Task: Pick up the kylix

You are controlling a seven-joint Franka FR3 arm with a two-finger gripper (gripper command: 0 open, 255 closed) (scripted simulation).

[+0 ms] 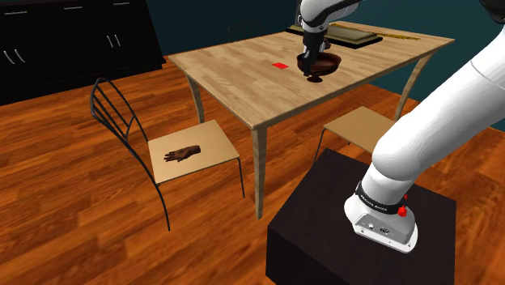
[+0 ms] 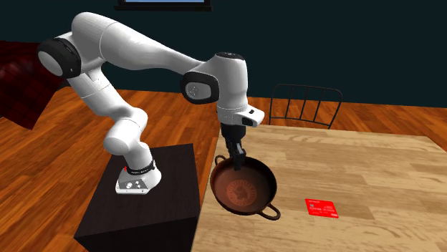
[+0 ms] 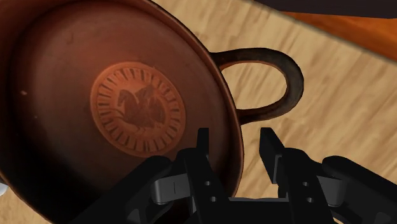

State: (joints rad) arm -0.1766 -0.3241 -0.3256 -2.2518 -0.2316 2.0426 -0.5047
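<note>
Tool [image 3: 236, 139] is part-open astride the rim of the kylix [image 3: 137, 108], which rests on the table [image 3: 343, 130] near its edge: you have the approach done, with closing and lifting left to do.

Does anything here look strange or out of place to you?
Yes: a dark brown hand-shaped object lies flat on the seat of the chair beside the table, an odd thing to find there.

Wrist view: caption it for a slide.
Open jaws straddle the rim of the brown kylix beside its loop handle, over the wooden table.
</note>
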